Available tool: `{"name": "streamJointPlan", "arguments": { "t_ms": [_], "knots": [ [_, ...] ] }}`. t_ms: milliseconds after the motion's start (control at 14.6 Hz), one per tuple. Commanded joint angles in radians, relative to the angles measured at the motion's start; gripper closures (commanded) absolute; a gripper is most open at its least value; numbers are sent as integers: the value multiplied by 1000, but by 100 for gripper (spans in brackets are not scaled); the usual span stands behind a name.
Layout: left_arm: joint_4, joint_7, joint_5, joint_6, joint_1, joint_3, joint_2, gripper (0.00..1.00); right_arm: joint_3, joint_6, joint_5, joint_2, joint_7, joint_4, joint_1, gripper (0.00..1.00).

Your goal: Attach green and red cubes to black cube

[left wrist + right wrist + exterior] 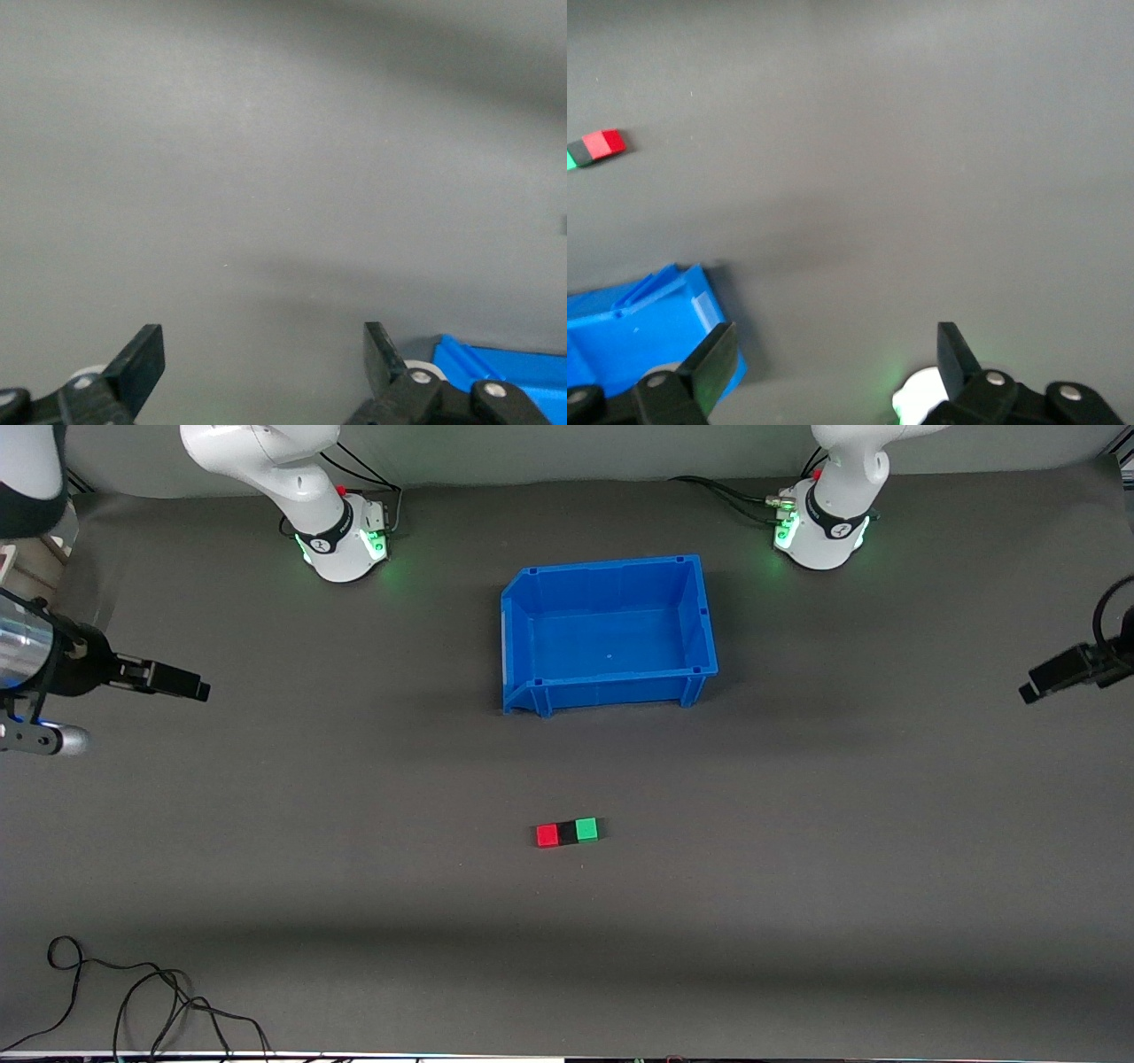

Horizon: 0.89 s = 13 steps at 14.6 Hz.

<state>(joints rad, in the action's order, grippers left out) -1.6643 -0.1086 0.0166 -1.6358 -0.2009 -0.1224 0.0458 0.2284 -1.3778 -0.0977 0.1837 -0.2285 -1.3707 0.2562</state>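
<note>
The red cube (547, 835), the black cube (567, 833) and the green cube (586, 830) lie touching in one row on the grey mat, black in the middle, nearer to the front camera than the blue bin. The right wrist view shows the row as well: red cube (607, 142), black cube (579, 150) and a sliver of green cube (570, 160). My right gripper (197, 688) hangs open and empty over the mat at the right arm's end of the table. My left gripper (1029, 690) hangs open and empty over the left arm's end. Both are well away from the cubes.
An empty blue bin (611, 689) stands mid-table between the arm bases and the cubes; its corner shows in both wrist views, bin (496, 359) and bin (629, 328). Loose black cables (133, 1001) lie at the near edge toward the right arm's end.
</note>
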Motion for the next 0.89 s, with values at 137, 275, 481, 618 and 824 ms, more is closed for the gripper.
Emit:
{"name": "streamJointPlan", "arguments": {
  "t_ms": [137, 275, 481, 618, 824],
  "knots": [
    [-86, 17, -55, 42, 40, -28, 105, 0, -3, -230, 38, -135, 57, -258, 29, 0],
    [-88, 18, -56, 34, 41, -28, 92, 0, -3, -227, 52, -132, 66, -255, 28, 0],
    [-108, 30, -60, 31, 43, -26, 89, 0, -6, -224, 64, -130, 69, -254, 29, 0],
    [-98, 36, -53, 25, 60, -7, 78, 0, -12, -225, 64, -125, 69, -254, 31, 0],
    [-88, 32, -32, 34, 197, 109, 69, 0, -14, -227, 64, -124, 74, -252, 26, 0]
  ]
}}
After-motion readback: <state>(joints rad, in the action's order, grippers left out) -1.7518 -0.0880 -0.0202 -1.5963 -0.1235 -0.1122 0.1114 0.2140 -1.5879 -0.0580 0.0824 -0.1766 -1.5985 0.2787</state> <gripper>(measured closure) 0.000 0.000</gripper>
